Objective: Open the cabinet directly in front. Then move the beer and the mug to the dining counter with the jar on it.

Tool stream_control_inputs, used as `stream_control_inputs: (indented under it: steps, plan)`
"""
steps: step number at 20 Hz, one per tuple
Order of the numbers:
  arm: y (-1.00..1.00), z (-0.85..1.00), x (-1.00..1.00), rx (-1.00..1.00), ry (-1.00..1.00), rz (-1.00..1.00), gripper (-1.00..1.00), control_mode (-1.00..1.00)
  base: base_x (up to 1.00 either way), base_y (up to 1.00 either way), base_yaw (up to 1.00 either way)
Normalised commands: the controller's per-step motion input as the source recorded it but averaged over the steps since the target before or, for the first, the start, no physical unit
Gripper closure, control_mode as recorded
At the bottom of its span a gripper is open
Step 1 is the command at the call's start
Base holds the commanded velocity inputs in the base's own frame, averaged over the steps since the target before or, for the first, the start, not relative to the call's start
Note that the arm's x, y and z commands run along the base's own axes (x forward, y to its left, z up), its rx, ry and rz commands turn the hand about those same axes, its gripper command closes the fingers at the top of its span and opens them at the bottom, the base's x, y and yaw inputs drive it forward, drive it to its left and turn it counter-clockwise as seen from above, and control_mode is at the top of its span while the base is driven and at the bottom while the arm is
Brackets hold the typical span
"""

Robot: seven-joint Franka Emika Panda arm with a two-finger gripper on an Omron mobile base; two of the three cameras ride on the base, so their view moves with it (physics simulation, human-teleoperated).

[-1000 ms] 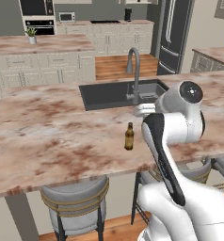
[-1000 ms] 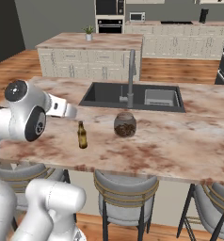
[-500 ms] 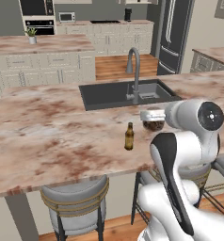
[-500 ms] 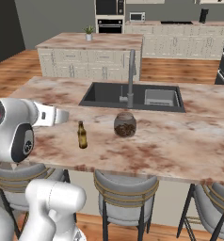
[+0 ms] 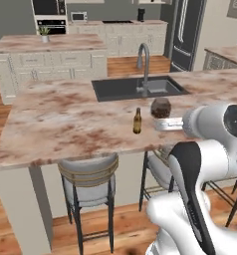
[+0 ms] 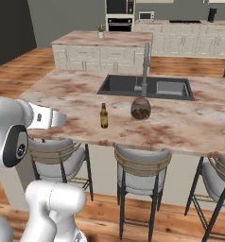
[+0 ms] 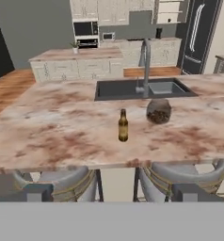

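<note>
**Beer delivered, mug yet to come**

A rendered kitchen with cream cabinetry, a wall oven and a dark refrigerator frames the long beige-brown marbled stone table (image 5: 60, 119), set with a dark inset sink (image 5: 135, 88), a grey gooseneck faucet (image 5: 143, 62) and round grey stools (image 6: 140, 165) tucked under its near edge. On the slab stands the small slim brown glass beer bottle (image 5: 137, 121), upright, its long axis vertical, with bare stone all around it. Just beside it, toward the sink, sits the squat round clear glass jar with brown contents (image 5: 161, 107); the 2 are near but apart.

The white arm's pincer (image 7: 111, 192) is pulled back off the table's near edge, its 2 dark finger tips spread wide and pinching nothing. In the hand view the bottle lies straight ahead of the pincer and beyond the table's lip, close to the centre line between the fingers.

With the beer resting on the table that bears the jar, that half of the job looks finished. The dark mug is not on this slab, so the next move likely turns away from the bottle rather than toward it, and the open fingers suit a fresh pick-up.
</note>
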Motion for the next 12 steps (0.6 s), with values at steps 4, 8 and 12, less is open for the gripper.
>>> stream_control_inputs:
  steps: [4, 8, 12]
  plan:
    - [0.0, 0.0, 0.0, 0.0, 0.0, 0.0, -1.0, 1.0, -0.78, 1.0, 0.17]
    - [0.0, 0.0, 0.0, 0.0, 0.0, 0.0, -1.0, 1.0, -0.21, 1.0, 0.13]
    - [0.0, 0.0, 0.0, 0.0, 0.0, 0.0, -1.0, 1.0, -0.01, 1.0, 0.12]
